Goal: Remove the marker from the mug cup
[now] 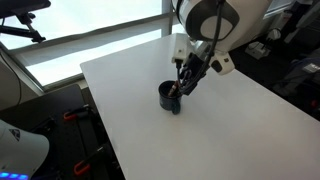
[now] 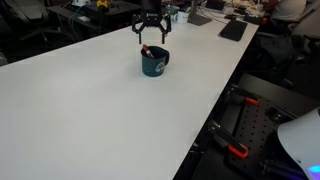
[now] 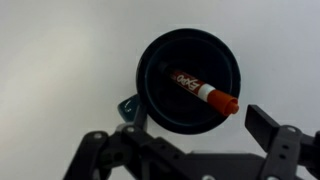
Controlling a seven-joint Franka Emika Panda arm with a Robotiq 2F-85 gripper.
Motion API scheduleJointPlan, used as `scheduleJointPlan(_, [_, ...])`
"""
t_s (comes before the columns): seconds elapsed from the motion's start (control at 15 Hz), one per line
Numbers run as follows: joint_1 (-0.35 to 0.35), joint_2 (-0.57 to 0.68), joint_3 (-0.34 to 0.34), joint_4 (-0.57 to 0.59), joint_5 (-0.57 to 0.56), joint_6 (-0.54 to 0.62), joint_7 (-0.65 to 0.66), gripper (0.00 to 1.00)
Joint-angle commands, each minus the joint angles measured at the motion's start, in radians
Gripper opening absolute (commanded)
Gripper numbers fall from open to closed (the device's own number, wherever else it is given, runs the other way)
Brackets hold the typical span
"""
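The marker (image 3: 203, 90) lies slanted inside the mug (image 3: 158, 100). In the wrist view its long axis runs from upper left to lower right, the dark end down in the mug and the reddish-orange end up, poking just over the rim at the lower right. Its dark red barrel bears the lettering EXPO. The mug's handle points to the lower left in that view. The gripper (image 3: 180, 132) hangs just above the mug with its jaws spread wide, one finger on either side, holding nothing. In both exterior views the gripper (image 1: 185, 80) (image 2: 151, 40) is directly over the mug (image 1: 170, 98) (image 2: 154, 64), and a spot of red at the rim (image 2: 146, 51) marks the marker's tip. The mug stands upright on the white table (image 1: 200, 140) (image 2: 100, 110), well away from every edge, with bare surface all around it.
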Motion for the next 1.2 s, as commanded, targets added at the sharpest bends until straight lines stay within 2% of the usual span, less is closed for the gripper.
scheduleJointPlan(0.0, [-0.011, 0.032, 0.013, 0.052, 0.009, -0.043, -0.048, 1.00])
scheduleJointPlan(1.13, [0.027, 0.015, 0.018, 0.069, -0.013, -0.038, -0.049, 1.00])
